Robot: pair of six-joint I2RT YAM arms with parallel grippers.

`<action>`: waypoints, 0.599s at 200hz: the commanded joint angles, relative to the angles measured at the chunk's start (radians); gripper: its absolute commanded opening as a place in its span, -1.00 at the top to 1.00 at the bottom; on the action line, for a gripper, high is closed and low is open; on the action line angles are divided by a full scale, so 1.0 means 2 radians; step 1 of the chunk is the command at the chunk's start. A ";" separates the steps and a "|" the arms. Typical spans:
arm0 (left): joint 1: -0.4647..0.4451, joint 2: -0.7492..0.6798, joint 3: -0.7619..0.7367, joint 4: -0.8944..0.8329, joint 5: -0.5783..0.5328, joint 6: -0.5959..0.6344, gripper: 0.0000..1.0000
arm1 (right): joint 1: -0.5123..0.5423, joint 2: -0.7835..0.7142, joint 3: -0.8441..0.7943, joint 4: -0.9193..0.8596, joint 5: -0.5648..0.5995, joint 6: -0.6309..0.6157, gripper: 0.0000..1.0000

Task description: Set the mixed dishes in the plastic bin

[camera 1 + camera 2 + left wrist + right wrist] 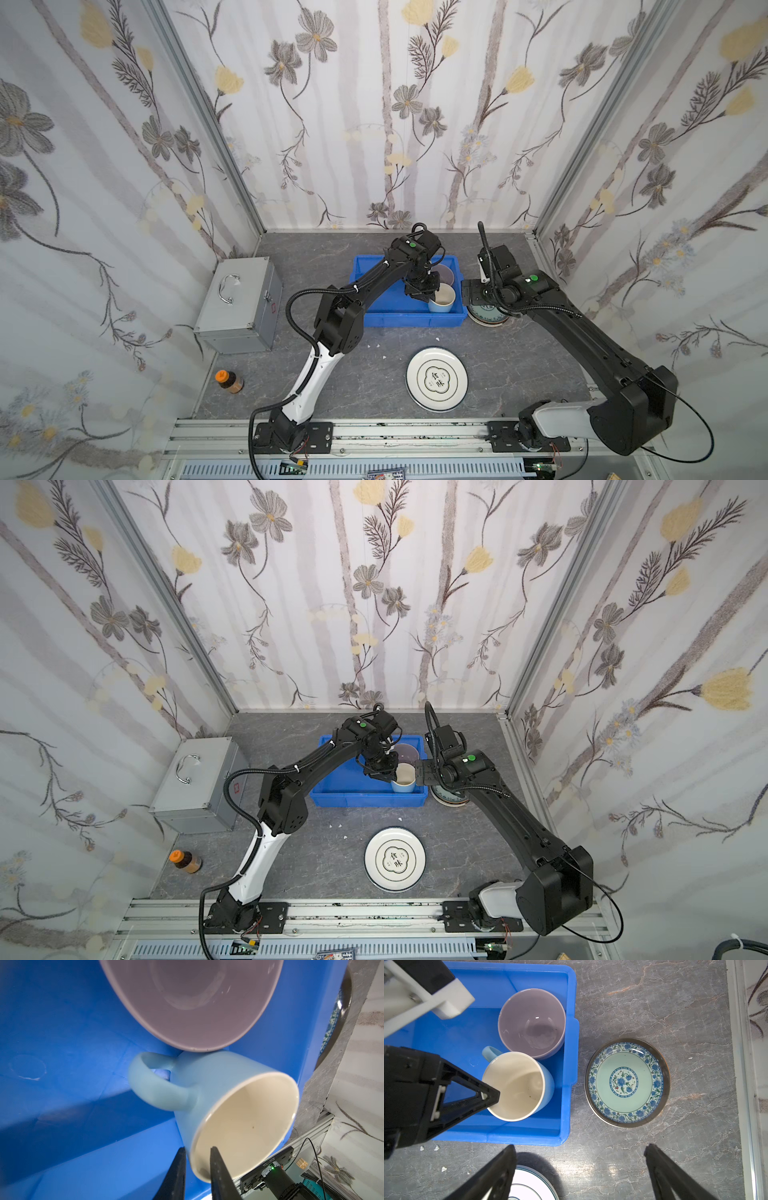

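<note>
Pale blue glaze outside, cream inside: the mug (517, 1086) stands in the smooth blue plastic bin (574, 1053), right up against the glossy lilac bowl (531, 1022) in there too. The left gripper (197, 1148) is narrow, one finger either side of the mug's rim; can't tell if it's actually pinching. Just outside the bin, the right gripper (579, 1146) hangs wide open near the round teal-patterned plate (627, 1082) on the grey marbled table (675, 1012).

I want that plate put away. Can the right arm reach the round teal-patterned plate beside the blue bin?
Probably yes. The right arm hangs above the round teal-patterned plate, jaws wide open, and nothing lies on it. It sits apart from the blue plastic bin.
</note>
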 commanded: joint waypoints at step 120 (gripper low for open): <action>0.011 -0.015 0.041 -0.052 -0.011 0.021 -0.02 | -0.011 0.030 0.035 0.013 0.008 -0.004 -0.95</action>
